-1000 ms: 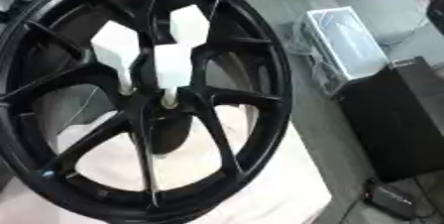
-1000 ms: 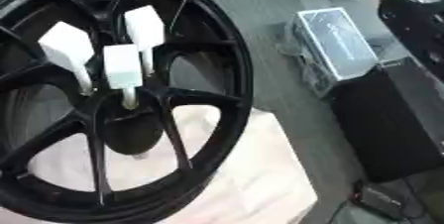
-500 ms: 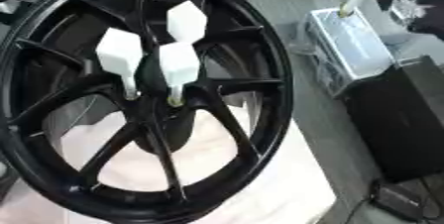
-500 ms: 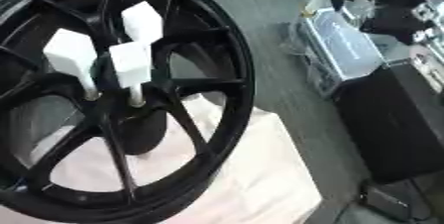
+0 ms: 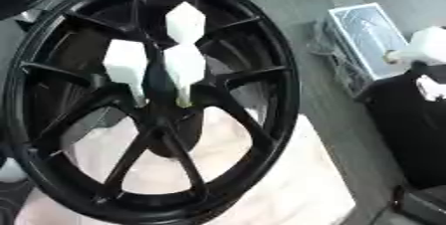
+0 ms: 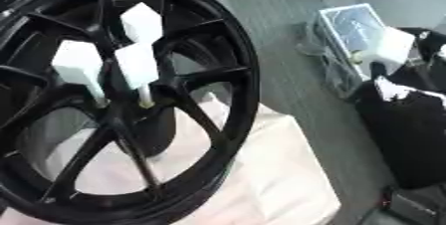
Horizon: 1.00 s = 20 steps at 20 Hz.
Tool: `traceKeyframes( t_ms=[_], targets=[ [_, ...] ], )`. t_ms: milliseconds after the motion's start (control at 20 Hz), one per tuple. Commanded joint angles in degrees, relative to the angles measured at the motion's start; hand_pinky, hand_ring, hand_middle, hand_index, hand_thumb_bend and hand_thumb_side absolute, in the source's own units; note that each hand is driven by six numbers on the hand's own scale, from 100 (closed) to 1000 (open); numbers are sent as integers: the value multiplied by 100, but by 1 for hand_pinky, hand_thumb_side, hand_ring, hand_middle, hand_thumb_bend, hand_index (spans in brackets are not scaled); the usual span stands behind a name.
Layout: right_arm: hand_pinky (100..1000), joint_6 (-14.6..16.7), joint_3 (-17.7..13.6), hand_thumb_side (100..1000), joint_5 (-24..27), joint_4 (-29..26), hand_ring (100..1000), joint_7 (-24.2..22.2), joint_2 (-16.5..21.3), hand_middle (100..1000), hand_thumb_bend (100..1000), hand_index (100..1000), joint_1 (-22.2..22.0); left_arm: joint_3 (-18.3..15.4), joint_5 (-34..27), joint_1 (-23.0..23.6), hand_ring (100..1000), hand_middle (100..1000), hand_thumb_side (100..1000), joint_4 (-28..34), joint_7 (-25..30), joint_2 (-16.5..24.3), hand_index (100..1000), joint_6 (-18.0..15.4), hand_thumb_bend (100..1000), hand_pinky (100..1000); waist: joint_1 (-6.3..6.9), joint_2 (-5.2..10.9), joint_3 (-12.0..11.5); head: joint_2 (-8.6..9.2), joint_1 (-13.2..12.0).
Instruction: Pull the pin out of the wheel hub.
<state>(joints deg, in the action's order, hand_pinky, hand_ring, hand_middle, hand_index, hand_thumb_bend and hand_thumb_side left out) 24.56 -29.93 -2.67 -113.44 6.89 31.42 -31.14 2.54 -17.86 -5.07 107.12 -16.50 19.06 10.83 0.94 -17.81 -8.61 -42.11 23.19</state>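
Across the left and middle of my view lies the black wheel (image 5: 291, 84), tilted toward me, its spokes meeting at the wheel hub (image 5: 161, 119). Its lower half rests on a table draped in white cloth (image 5: 292, 189), and the cloth shows through the gaps between the spokes. To the right of the table, on the grey floor (image 5: 287, 0), stands a black case (image 5: 409, 134). Just beyond it is a clear plastic box (image 5: 366, 35).

My right hand (image 6: 425, 50) comes in at the right edge, above the black case and over the near end of the clear box. It is blurred, but I see it clasped on a pin (image 6: 392, 45). The pin's white block handle sits against the hand and its pale tip points left. This pin is well apart from the wheel and out of the hub.

Three more pins stand upright around the hub with their white block handles up. The rear pin (image 5: 184, 22) is toward the far rim, the left pin (image 5: 126, 64) is on my left, and the front pin (image 5: 184, 67) is just beside it on the right. Their thin shafts go down into the hub. I cannot see my left hand in either eye.
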Motion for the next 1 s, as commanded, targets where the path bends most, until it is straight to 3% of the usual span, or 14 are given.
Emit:
traceKeyframes(
  t_ms=[50, 450, 600, 850, 950, 1000],
  targets=[
    [1000, -83, 83, 100, -708, -115, 873, -50, -181, 852, 289, 958, 16, -34, 5, -57, 896, 843, 948, 144, 5, 36, 728, -14, 155, 713, 24, 118, 7, 106, -124],
    [1000, -381, 185, 115, -1314, -115, 887, -174, -514, 879, 419, 980, 56, -23, -6, -51, 896, 844, 958, 145, 17, 4, 728, 4, 157, 714, 80, 88, 31, 102, -236],
    [1000, -446, 223, 197, -1366, -115, 887, -247, -573, 875, 406, 974, 77, -15, -6, -51, 896, 844, 961, 139, 25, 0, 728, 11, 156, 714, 89, 56, 36, 120, -303],
    [1000, -501, 249, 187, -1350, -115, 884, -265, -651, 871, 372, 971, 114, -18, -2, -54, 897, 844, 963, 147, 20, 9, 728, 9, 155, 714, 95, 5, 34, 130, -371],
    [1000, -457, 265, 122, -1268, -115, 881, -216, -669, 866, 295, 971, 138, -16, -3, -57, 896, 844, 965, 149, 19, 9, 728, 11, 156, 714, 91, -10, 43, 145, -382],
    [1000, -420, 282, 100, -1177, -115, 876, -164, -680, 858, 216, 970, 156, -12, -3, -62, 896, 844, 965, 151, 20, 7, 728, 12, 156, 714, 90, -15, 46, 152, -389]
  ],
)
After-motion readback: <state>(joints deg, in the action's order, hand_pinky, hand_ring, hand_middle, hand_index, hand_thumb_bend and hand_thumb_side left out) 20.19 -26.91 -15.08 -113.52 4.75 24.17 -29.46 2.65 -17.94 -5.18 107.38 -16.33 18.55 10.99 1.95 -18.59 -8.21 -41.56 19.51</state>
